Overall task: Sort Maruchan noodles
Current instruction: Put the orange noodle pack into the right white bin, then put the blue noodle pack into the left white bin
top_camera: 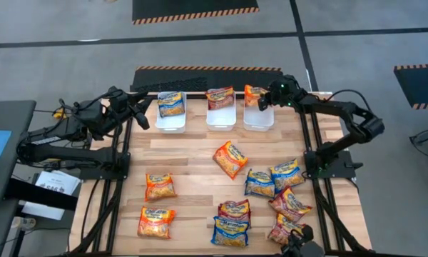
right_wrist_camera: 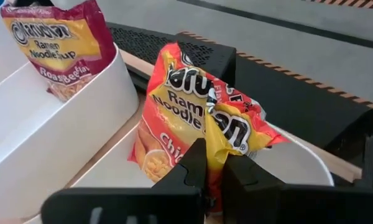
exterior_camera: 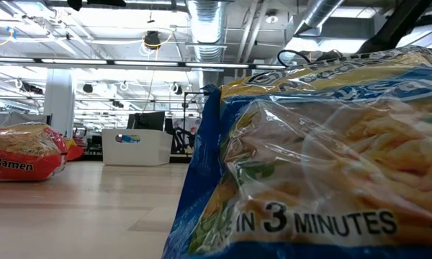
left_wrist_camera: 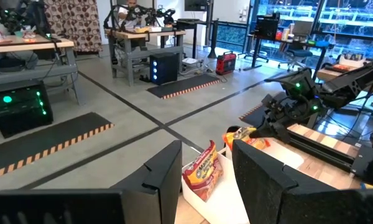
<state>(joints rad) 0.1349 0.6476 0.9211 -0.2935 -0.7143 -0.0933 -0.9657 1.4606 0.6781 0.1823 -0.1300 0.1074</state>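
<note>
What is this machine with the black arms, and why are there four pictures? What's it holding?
It is a robot with two arms at a wooden table. One picture looks down from above, one looks across the tabletop, so a blue packet fills it, and two come from cameras on the wrists. Noodle packets lie scattered on the table, and three white bins stand along its far edge. The right gripper pinches an orange packet over the right-hand bin. The middle bin has a maroon packet, the left-hand one a blue one. The left gripper is open and empty, beside the bins.
</note>
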